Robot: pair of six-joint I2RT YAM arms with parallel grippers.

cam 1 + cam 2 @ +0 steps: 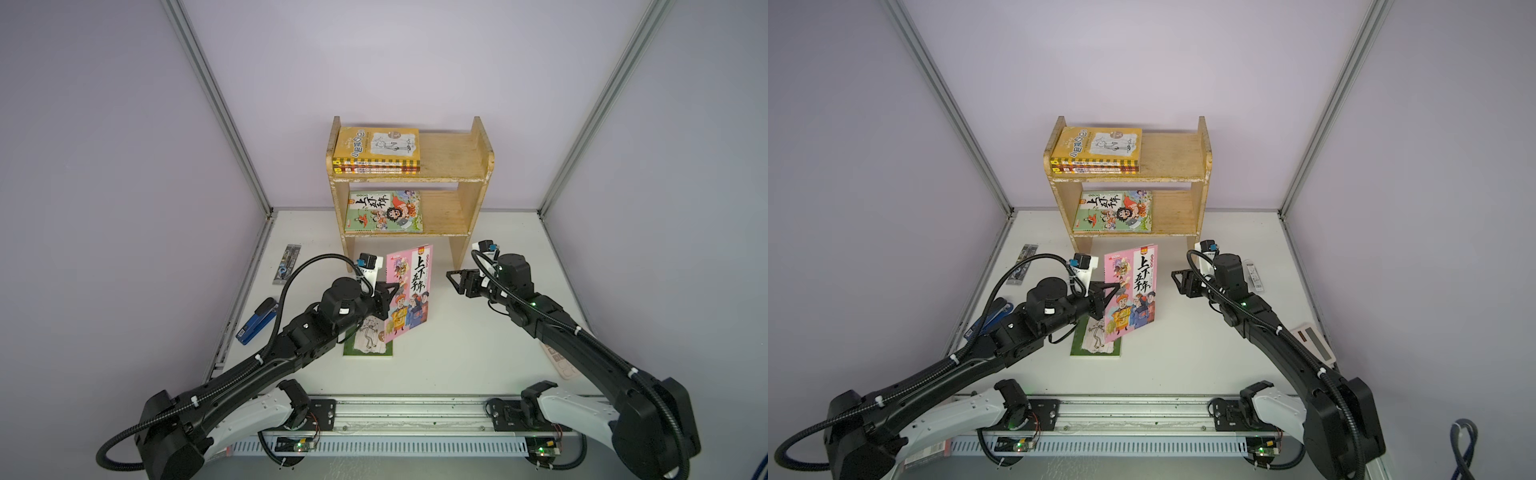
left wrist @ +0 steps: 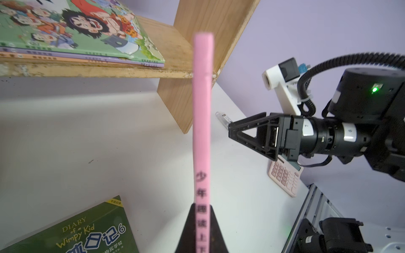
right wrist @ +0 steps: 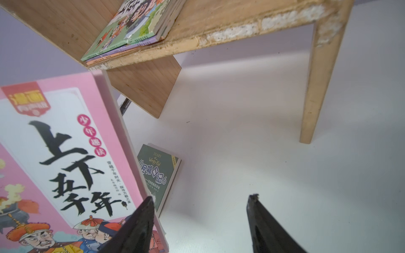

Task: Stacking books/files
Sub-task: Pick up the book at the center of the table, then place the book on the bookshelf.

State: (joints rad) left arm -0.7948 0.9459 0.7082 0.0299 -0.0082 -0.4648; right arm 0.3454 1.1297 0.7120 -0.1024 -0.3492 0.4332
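Observation:
A pink cartoon book [image 1: 409, 291] is held upright above the table in front of the shelf, its spine [image 2: 202, 120] facing my left wrist camera. My left gripper [image 1: 384, 307] is shut on the book's upper spine edge. A green sketch book [image 1: 368, 345] lies flat beneath and in front of it. My right gripper [image 1: 451, 278] hovers open to the right of the pink book [image 3: 65, 164], a short gap away, with nothing between its fingers [image 3: 201, 197]. A yellow-topped stack [image 1: 378, 145] lies on the top shelf, and a green cartoon-topped stack [image 1: 384, 212] on the lower shelf.
The wooden shelf [image 1: 457, 158] stands at the back, its right halves bare. A blue stapler [image 1: 257, 322] and a long pack [image 1: 286, 264] lie at the left. A pinkish calculator [image 1: 1312, 340] and a highlighter pack [image 1: 1254, 276] lie at the right.

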